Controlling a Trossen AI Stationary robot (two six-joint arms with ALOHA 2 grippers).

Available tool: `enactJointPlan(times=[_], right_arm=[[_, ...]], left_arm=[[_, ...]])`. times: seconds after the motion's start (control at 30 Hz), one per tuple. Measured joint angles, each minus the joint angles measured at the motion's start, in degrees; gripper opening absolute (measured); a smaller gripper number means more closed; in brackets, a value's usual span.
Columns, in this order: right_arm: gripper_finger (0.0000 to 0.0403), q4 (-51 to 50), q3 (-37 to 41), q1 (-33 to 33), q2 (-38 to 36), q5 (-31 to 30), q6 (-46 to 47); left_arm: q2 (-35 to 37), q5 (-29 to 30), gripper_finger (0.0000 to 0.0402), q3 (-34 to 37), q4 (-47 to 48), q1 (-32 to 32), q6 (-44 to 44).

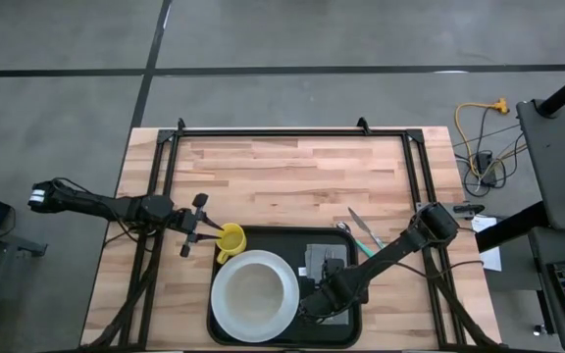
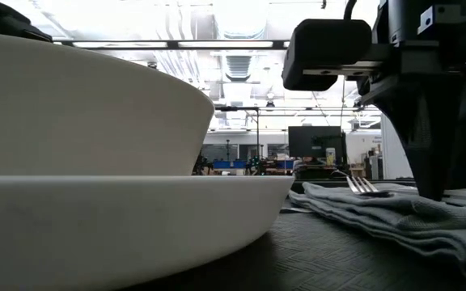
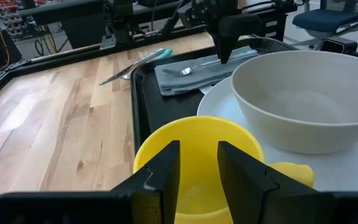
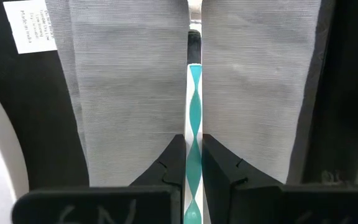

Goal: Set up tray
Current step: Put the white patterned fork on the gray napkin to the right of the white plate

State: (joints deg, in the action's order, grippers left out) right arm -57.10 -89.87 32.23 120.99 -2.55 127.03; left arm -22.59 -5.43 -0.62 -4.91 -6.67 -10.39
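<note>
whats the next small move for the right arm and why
Probably open the fingers and lift straight up. The right gripper is down on the grey napkin in the tray, closed on the teal-handled fork, which already lies flat along the napkin, so it looks placed.

Left end effector (image 1: 207,233) partly open, arm low; right end effector (image 1: 314,295) closed, pointing down.

Looks like a robotics lab or industrial workshop: polished concrete floor (image 1: 292,34), butcher-block table (image 1: 282,172) on a black metal frame (image 1: 273,132), yellow extension cord (image 1: 479,123), ceiling light strips (image 2: 241,48), distant monitors (image 2: 310,141), office chair (image 3: 334,18).
</note>
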Motion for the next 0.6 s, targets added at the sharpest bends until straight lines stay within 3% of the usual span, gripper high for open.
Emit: enactJointPlan(times=[0.43,0.6], right_arm=[[0.0021,-0.1,0.1,0.0,0.0,1.6,0.0],[0.0039,-0.1,0.6,0.0,0.0,1.6,0.0]], left_arm=[[0.0,0.0,0.0094,0.0,0.0,0.0,0.0],[0.0,0.0,0.0094,0.0,0.0,0.0,0.0]])
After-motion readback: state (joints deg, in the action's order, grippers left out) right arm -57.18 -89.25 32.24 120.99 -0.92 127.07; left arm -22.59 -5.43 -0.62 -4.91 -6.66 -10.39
